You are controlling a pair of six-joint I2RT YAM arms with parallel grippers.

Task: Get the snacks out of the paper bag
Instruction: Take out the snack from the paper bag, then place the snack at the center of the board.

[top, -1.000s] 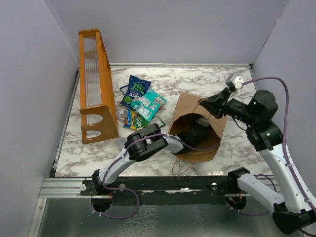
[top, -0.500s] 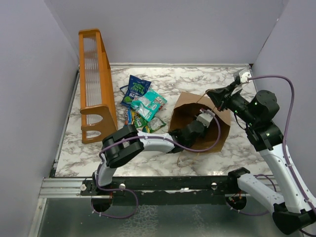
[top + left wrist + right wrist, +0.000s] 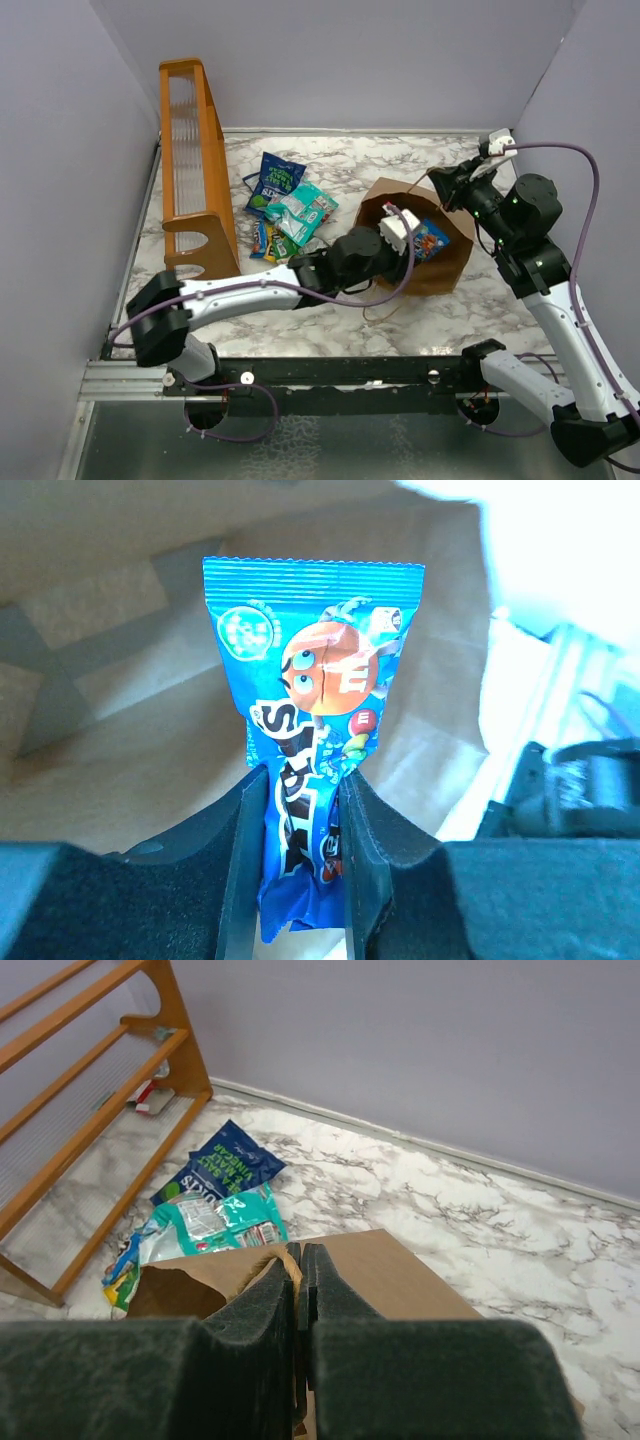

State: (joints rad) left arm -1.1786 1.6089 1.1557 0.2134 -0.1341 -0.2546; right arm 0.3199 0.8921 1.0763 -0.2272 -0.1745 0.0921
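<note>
Holding the paper bag [image 3: 452, 262] by its cord handle, our right tool [image 3: 300, 1265] is pressed together on the cord. This props the mouth open toward the left arm. The bag lies tipped on the worktop [image 3: 420, 155], and it looks light enough to drag if it were let go.

Our left tool [image 3: 303, 780] reaches into that mouth and pinches a blue packet [image 3: 315, 670] by its lower end. The rest of the packet stands free above the fingers, with the bag's paper walls around it. From overhead, the packet sits just inside the mouth and is not yet clear of the rim.

We judge the packet to be light, thin and glossy, so the film is likely to be slippery between the pads. The loose sweets inside may shift and let it swing. The pinch looks centred across the width, which should steady it. The flat crimped seal at the top would also give a firm hold, with nothing to crush.

A pile of packets [image 3: 290, 212] lies on the worktop between the bag and the wooden rack [image 3: 195, 170]. We cannot tell whether more snacks lie deeper in the bag.
</note>
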